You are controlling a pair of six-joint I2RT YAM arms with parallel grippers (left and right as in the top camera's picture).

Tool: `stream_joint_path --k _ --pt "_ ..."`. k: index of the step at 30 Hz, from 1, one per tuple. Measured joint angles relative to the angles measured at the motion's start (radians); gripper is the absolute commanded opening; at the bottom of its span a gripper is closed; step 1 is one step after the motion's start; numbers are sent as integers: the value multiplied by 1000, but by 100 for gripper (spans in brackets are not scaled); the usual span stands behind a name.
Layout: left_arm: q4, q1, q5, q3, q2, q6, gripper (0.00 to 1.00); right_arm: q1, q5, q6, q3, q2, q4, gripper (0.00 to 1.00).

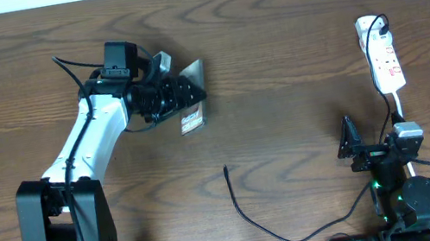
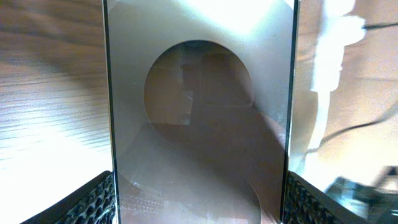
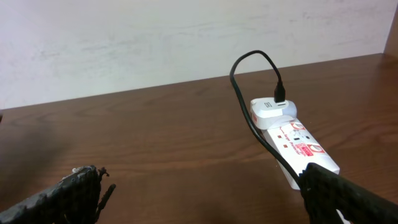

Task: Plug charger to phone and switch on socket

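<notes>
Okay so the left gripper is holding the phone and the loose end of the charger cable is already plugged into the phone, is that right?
Not quite. The left gripper does hold the phone, but the loose end of the charger cable is not plugged into it. The overhead view shows that end lying on the table, well apart from the phone.

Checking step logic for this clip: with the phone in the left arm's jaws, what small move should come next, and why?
Probably the right gripper should travel left toward the charger tip and close on it. Its jaws are open and empty, the tip lies loose on the table, and the left gripper holds the phone.
</notes>
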Motion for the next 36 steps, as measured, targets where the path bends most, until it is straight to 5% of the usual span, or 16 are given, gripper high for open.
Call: stream_joint_path --k 18,36 --pt "385 0 258 0 0 -704 8 0 0 0 0 0 0 99" --pt "444 0 274 0 0 -1192 7 0 0 0 0 0 0 99"
